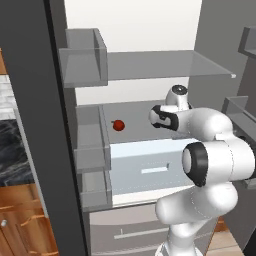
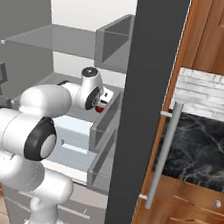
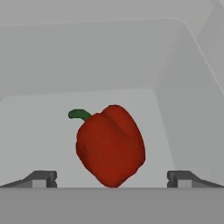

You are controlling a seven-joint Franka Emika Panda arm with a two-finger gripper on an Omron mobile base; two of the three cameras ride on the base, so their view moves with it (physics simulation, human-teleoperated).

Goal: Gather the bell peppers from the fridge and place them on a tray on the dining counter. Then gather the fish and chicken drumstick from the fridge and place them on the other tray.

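- The fridge [image 1: 55, 125] stands open, its dark door edge running down the left of the left base view and down the middle of the right base view; pale walls and grey shelves inside.
- The white arm [image 1: 210, 150] reaches from the base into the fridge's middle level, its forearm stretched toward the back wall.
- A glass shelf [image 1: 165, 65] spans the upper part of the fridge, above the arm's wrist.
- A pale drawer [image 1: 150, 167] with a slim handle sits just below the level the arm reaches into.
- Grey door bins [image 1: 85, 60] are stacked along the door side, left in the left base view.
- The gripper [image 3: 112, 180] has its jaws spread wide, holding nothing; the two dark fingertips [image 3: 41, 178] stand apart on either side of the pepper in the hand view, not touching it.
- The red bell pepper [image 3: 110, 145] lies on the middle shelf floor, near the back wall, just ahead of the gripper. In the hand view its long axis is tilted, running from upper left to lower right; the blunt end is at the lower right.
- Its green stem [image 3: 78, 114] curls out at the upper left in the hand view.
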